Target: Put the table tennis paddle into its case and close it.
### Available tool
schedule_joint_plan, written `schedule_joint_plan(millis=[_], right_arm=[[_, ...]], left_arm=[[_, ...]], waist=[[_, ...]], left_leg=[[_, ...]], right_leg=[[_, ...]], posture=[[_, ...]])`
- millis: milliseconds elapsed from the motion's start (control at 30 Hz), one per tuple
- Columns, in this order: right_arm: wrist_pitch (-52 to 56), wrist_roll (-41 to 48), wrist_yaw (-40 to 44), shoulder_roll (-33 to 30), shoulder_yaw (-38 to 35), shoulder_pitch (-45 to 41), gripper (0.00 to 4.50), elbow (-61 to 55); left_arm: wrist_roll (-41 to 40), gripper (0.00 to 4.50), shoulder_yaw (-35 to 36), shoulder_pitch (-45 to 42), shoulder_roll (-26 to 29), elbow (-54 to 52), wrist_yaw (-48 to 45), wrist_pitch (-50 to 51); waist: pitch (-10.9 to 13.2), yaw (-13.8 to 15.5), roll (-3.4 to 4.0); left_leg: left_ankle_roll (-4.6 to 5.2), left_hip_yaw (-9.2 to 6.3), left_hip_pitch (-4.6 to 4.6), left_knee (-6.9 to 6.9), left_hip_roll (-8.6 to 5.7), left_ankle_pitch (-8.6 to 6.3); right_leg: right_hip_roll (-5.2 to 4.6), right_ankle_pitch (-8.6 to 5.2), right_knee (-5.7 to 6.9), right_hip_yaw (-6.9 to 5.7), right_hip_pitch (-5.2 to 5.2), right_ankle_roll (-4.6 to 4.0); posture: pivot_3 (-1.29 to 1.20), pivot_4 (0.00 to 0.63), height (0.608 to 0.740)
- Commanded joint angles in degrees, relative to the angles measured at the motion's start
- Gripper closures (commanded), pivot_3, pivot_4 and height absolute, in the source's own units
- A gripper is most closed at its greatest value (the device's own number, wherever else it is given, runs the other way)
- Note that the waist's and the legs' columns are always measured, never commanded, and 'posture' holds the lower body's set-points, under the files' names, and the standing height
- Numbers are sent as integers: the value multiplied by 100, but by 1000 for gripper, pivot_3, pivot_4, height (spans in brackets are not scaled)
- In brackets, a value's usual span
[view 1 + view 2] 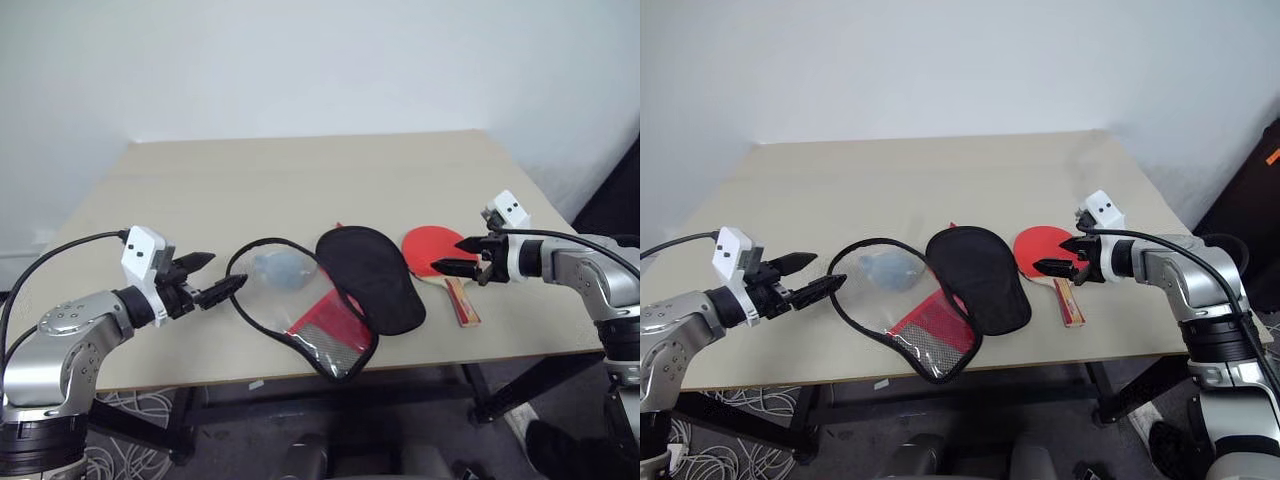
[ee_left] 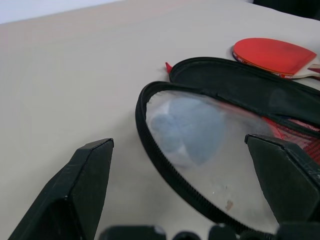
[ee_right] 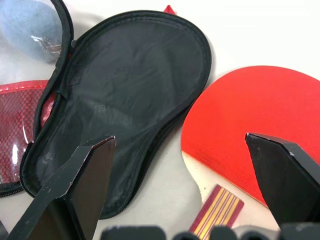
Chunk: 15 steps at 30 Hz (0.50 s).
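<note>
Claws: both stand wide open and hold nothing.
Left claw (image 1: 208,277): lower left of the head view, level with the case's clear half and just beside its rim, not touching; probably placed there to steady or lift that flap.
Right claw (image 1: 467,257): right of the head view, hovering over the paddle where blade meets handle, likely lined up for a pick.
Table tennis paddle (image 1: 432,248): flat on the counter (image 1: 300,180), right of centre, red blade up, striped handle toward the near edge; the blade's left edge lies against or slightly under the black half.
Case (image 1: 370,275): unzipped and spread in two halves at centre, black side right, clear and red side left, so the inside is open to take the paddle.
Grey-blue lump (image 1: 280,266): seen through the clear half.
Progress: paddle not yet in the case, zip undone.
</note>
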Motion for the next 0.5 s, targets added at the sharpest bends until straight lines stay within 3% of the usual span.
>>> schedule_joint_plan(millis=[33, 500], right_arm=[[61, 120, -15, 5, -221, 124, 0, -320], [436, 220, -489, 199, -483, 469, 0, -844]], left_arm=[[-30, 27, 61, -116, 28, -36, -19, -115], [-168, 27, 143, -303, 250, 82, -298, 42]], waist=[[0, 2, 0], [1, 3, 1]], left_leg=[[3, -1, 0, -1, 0, 2], [13, -2, -1, 0, 1, 7]], right_leg=[[0, 0, 0, 0, -1, 0], [0, 0, 0, -1, -1, 0]], posture=[[0, 0, 698], [0, 0, 698]])
